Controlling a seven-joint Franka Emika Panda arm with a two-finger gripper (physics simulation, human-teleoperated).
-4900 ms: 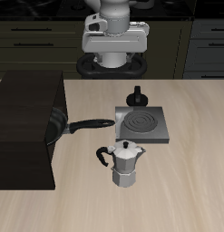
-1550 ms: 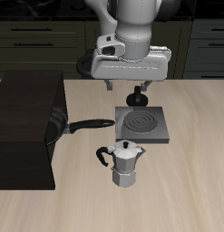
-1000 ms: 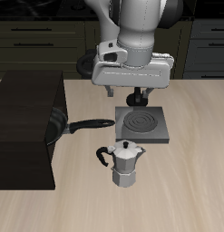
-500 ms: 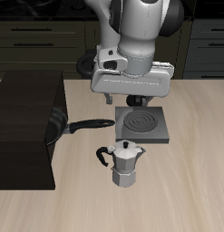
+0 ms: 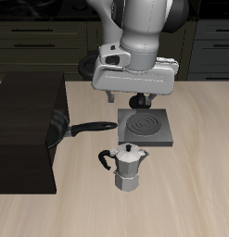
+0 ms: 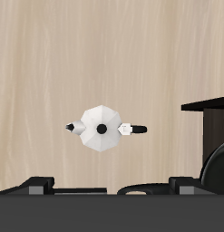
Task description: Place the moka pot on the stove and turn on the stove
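The silver moka pot (image 5: 130, 168) stands upright on the wooden table, nearer the front edge than the stove (image 5: 144, 128). Its black handle points toward the black box. The stove is a grey square plate with a dark coil, and its black knob (image 5: 140, 100) sits at its far edge. My gripper (image 5: 131, 98) hangs open above the stove's far edge, apart from the pot and holding nothing. In the wrist view the moka pot (image 6: 102, 129) shows from above, well ahead of the open gripper (image 6: 112, 185), whose fingers (image 6: 36, 186) stand wide apart.
A large black box (image 5: 26, 134) fills the table beside the stove. A black frying pan (image 5: 58, 130) lies flat at its side, with its handle reaching toward the stove. The box (image 6: 209, 104) and pan (image 6: 218, 168) also show in the wrist view.
The arm has come forward and lower from the robot's base to a spot over the stove's far edge. The gripper has stayed open. The pot and stove have not moved.
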